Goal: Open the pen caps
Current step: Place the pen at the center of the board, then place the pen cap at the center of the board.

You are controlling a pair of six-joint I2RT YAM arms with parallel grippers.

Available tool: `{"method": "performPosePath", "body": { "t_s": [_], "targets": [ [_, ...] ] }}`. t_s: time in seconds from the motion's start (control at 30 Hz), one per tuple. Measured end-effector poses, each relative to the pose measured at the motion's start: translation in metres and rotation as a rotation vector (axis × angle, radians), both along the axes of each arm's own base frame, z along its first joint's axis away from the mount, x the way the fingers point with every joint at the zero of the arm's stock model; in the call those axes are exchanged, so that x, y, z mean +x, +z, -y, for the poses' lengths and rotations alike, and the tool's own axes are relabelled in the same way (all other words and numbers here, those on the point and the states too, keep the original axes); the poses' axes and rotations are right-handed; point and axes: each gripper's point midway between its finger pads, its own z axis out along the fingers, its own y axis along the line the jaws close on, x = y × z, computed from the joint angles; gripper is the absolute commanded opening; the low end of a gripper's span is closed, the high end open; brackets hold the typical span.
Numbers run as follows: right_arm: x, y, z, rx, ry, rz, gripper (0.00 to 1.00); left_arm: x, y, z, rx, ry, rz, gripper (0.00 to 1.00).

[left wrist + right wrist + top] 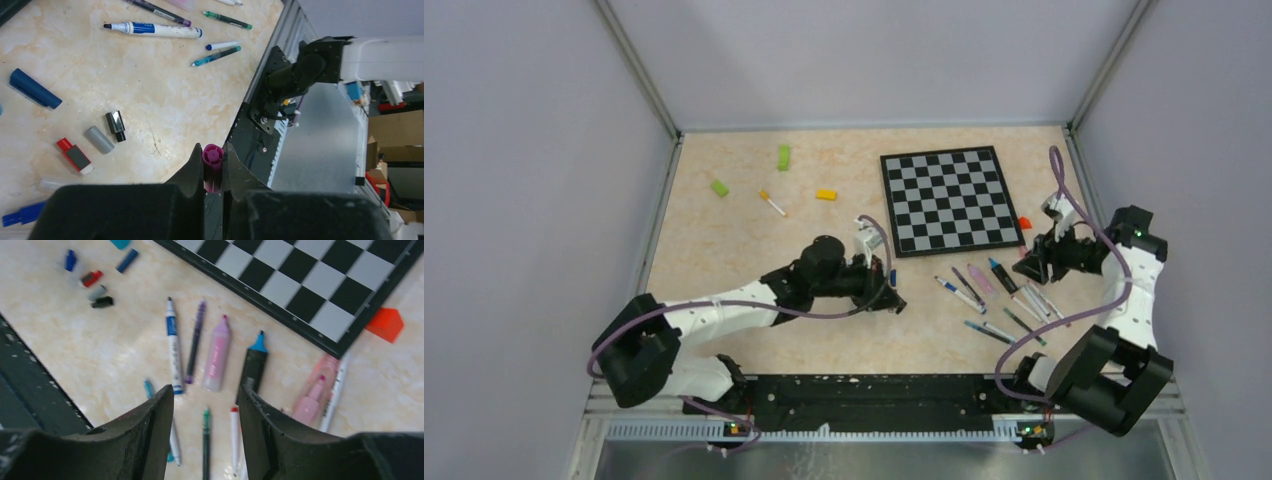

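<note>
Left end effector (213,150) clamped on purple cap (212,166), cap axis along the fingers, end poking past the tips. Right end effector (205,388) jaws apart, empty; pens (216,354) on bench (100,360) below, mostly parallel to its fingers.

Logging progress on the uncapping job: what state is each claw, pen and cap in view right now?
left claw: shut on the purple cap
purple cap: off its pen, held
right claw: open, empty
blue-label marker: uncapped, lying flat
black highlighter: uncapped, blue tip bare
grey cap: loose on the table
black cap: loose on the table
</note>
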Motion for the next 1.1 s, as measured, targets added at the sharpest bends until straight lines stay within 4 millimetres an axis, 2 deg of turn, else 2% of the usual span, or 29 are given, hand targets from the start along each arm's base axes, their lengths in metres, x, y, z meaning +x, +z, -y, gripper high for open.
{"method": "performPosePath", "body": {
  "t_s": [0.1, 0.2, 0.33, 0.43, 0.53, 0.67, 0.83, 1.1],
  "targets": [
    [-0.001, 0.009, -0.027, 0.145, -0.015, 0.051, 0.50, -0.005, -0.017, 0.022, 0.103, 0.016, -0.002, 0.00],
    [-0.001, 0.009, -0.039, 0.245, -0.043, 0.056, 0.51, -0.007, -0.038, 0.041, 0.216, 0.034, -0.006, 0.00],
    [0.003, 0.012, -0.042, 0.288, -0.080, 0.074, 0.51, -0.003, -0.074, 0.063, 0.394, 0.076, -0.007, 0.01],
    [0.006, 0.018, -0.041, 0.285, -0.097, 0.107, 0.52, 0.002, -0.099, 0.071, 0.517, 0.114, 0.001, 0.03],
    [0.010, 0.024, -0.039, 0.277, -0.110, 0.137, 0.52, 0.009, -0.116, 0.073, 0.611, 0.149, 0.010, 0.12],
    [0.013, 0.026, -0.037, 0.277, -0.122, 0.140, 0.52, 0.020, -0.127, 0.071, 0.688, 0.183, 0.025, 0.26],
    [0.013, 0.026, -0.037, 0.279, -0.126, 0.139, 0.52, 0.029, -0.129, 0.071, 0.734, 0.211, 0.045, 0.37],
    [0.013, 0.026, -0.037, 0.278, -0.127, 0.139, 0.52, 0.033, -0.122, 0.070, 0.752, 0.223, 0.058, 0.37]
  ]
}}
